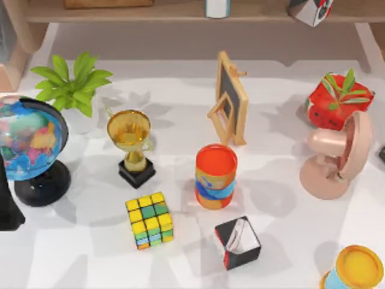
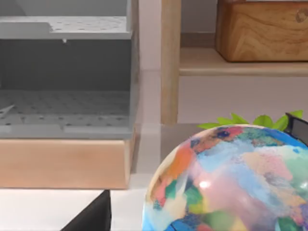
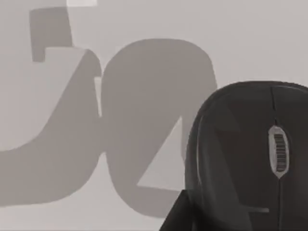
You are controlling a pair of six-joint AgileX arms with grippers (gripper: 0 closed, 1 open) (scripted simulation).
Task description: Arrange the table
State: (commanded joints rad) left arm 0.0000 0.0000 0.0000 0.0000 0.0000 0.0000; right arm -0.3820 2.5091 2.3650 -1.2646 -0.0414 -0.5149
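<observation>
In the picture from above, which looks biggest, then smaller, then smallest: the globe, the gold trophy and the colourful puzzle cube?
Largest to smallest, as seen in the top view:
1. The globe, though the picture's edge cuts it off.
2. The gold trophy.
3. The puzzle cube, not far behind the trophy.

A pale wooden shelf board (image 1: 180, 11) runs along the twelve o'clock edge of the scene, carried by a light wooden upright (image 2: 170, 62). Behind the shelf the wall (image 2: 240, 98) is plain and off-white. At about ten o'clock a grey perforated rack (image 2: 65, 72) sits on a blond wooden base (image 2: 62, 163), its two tiers dotted with small holes. A honey-coloured wooden box (image 2: 262, 30) rests on the shelf beside the upright. Light falls from above and somewhat behind, laying soft grey shadows (image 3: 144, 125) that stretch toward six o'clock.
</observation>
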